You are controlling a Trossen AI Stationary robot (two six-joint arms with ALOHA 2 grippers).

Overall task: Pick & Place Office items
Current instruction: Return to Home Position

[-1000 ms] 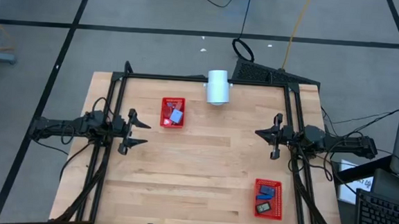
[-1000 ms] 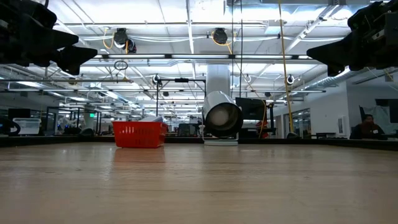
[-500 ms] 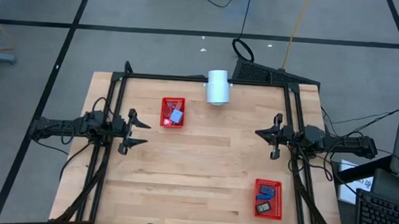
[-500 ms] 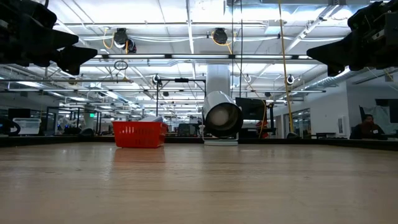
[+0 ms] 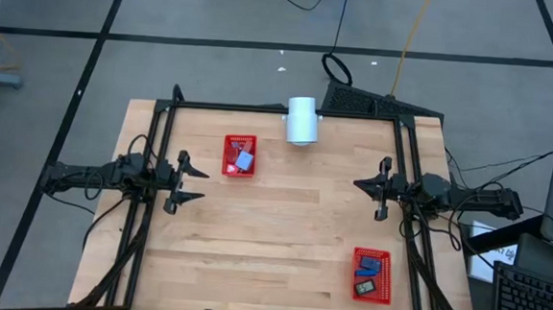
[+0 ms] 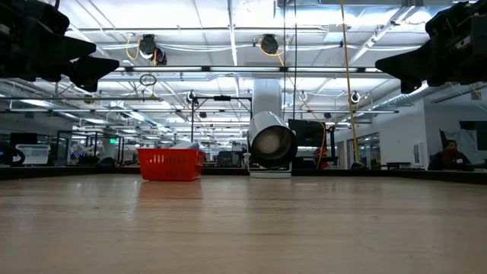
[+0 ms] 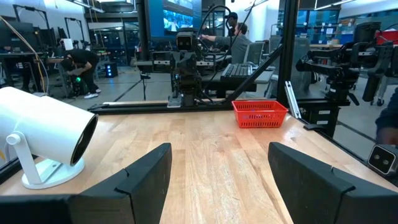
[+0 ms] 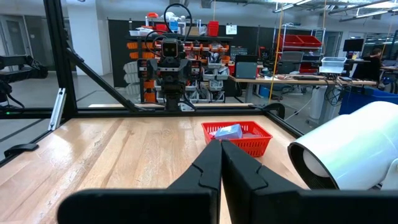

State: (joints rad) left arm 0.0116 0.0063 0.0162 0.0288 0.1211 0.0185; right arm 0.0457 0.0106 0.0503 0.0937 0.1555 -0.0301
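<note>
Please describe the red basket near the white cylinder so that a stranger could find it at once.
Seen from above, a white cylinder lies at the top edge of the wooden table. The red mesh basket stands left of it, slightly lower. Unlike the other red basket near the bottom right corner, it holds a light blue piece.

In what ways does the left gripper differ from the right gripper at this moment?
The left gripper has its fingers spread wide; the right gripper has its fingers pressed together. The left gripper hangs over the left side of the table; the right gripper hangs over its right side. Both are empty, raised off the table, and point at each other across the middle.
</note>
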